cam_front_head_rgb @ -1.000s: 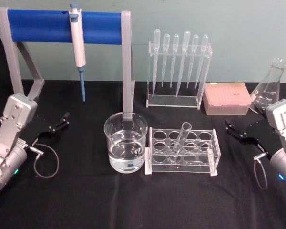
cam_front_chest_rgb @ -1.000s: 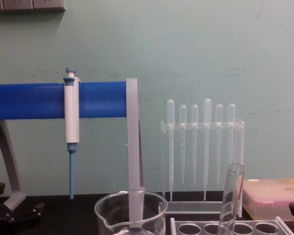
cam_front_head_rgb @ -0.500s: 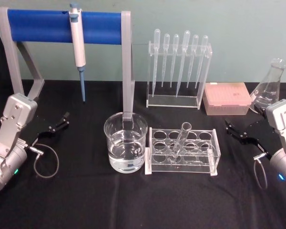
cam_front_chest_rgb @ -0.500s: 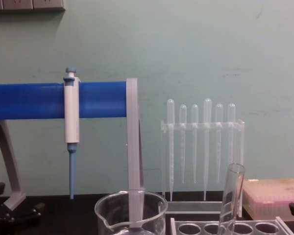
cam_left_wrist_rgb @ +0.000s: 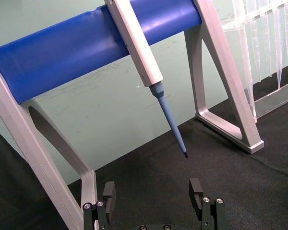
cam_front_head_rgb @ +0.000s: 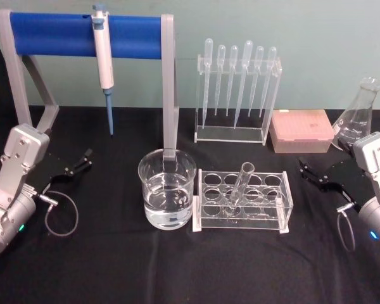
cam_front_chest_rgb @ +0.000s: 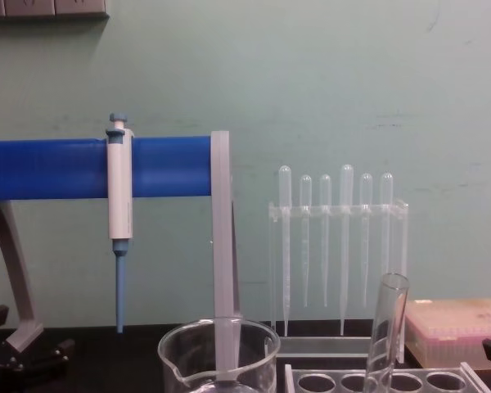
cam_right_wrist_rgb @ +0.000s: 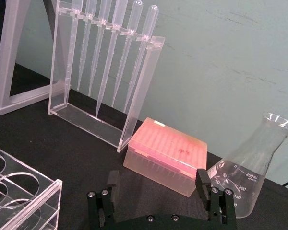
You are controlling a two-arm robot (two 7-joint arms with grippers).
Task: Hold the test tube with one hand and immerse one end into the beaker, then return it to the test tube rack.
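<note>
- Seemingly no change over the last second: same spots, same poses for glassware and both arms.
- Reads as a task not yet begun: no grasp made, no dip done, so lifting, dipping and returning all still ahead.
- Tube (cam_front_head_rgb: pixel 237 187): standing tilted in the rack (cam_front_head_rgb: pixel 282 204), in its left half, mouth leaning toward the back and right; untouched by either arm. Seen from the chest as an upright glass column rising above the rack holes.
- Beaker (cam_front_head_rgb: pixel 147 190): just left of the rack, almost touching it, partly filled with clear liquid; nothing in it.
- Left gripper (cam_front_head_rgb: pixel 75 166): parked low at the table's (cam_front_head_rgb: pixel 114 266) left, well apart from the beaker, opened wide, holding nothing and touching nothing; aimed toward the pipettor (cam_left_wrist_rgb: pixel 137 45) on its stand.
- Right gripper (cam_front_head_rgb: pixel 316 174): low at the table's right, near the rack's right end yet clear of it, likewise spread wide and empty; flask (cam_right_wrist_rgb: pixel 247 172) behind it.
- Judged better placed for the pick: the right one, being nearer the tube.
- Likely need: a grip on the bare upper part above the rack, then a straight lift; smooth glass, so probably prone to slipping.
</note>
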